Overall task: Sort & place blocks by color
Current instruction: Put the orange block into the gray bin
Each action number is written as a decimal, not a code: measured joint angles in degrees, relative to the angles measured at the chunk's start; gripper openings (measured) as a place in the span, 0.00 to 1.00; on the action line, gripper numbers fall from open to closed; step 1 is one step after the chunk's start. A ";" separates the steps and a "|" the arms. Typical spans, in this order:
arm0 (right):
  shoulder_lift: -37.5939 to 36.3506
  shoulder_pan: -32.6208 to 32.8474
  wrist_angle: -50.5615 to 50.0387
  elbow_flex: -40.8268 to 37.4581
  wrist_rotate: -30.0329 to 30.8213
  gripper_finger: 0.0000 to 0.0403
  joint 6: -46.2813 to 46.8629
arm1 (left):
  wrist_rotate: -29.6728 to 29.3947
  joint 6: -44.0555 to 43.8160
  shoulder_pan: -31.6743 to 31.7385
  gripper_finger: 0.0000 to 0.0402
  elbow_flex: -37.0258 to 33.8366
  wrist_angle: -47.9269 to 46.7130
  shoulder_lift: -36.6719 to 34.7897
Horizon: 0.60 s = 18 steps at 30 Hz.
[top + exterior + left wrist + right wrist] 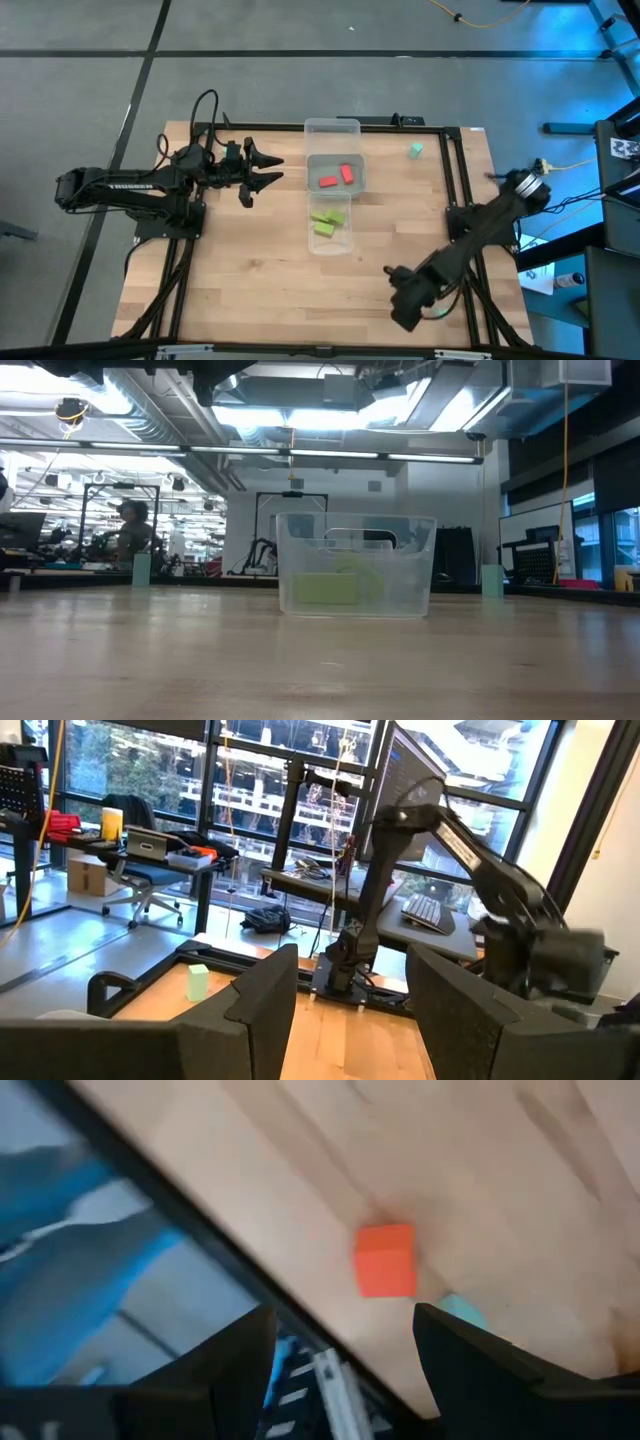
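Near the table's front edge, the right gripper (340,1355) hovers with jaws spread wide and empty over a red cube (385,1260) beside a mint block (462,1312). A careless close could catch both colours, or nudge the cube off the edge. The left gripper (268,170) waits open beside the clear trays (333,127).
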 joint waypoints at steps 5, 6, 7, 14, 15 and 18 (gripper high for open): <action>6.98 1.06 -0.16 0.00 -2.59 0.60 0.12 | 0.02 0.00 0.00 0.45 0.00 0.00 0.00; 8.04 1.16 -0.11 0.00 -2.99 0.60 0.11 | 0.02 0.00 -0.02 0.45 0.00 0.00 0.01; 8.96 1.28 -0.13 0.00 -3.02 0.60 0.06 | 0.02 0.00 0.00 0.45 0.00 0.00 0.01; 12.11 1.32 0.16 0.00 -2.99 0.60 -0.13 | 0.02 -0.04 0.00 0.45 0.00 0.28 0.01; 12.21 1.41 0.26 0.00 -2.99 0.60 -0.13 | 0.02 -0.06 -0.01 0.45 0.00 0.31 0.01; 12.30 1.67 0.37 0.00 -2.97 0.60 -0.15 | 0.02 -0.09 0.00 0.45 0.00 0.28 0.01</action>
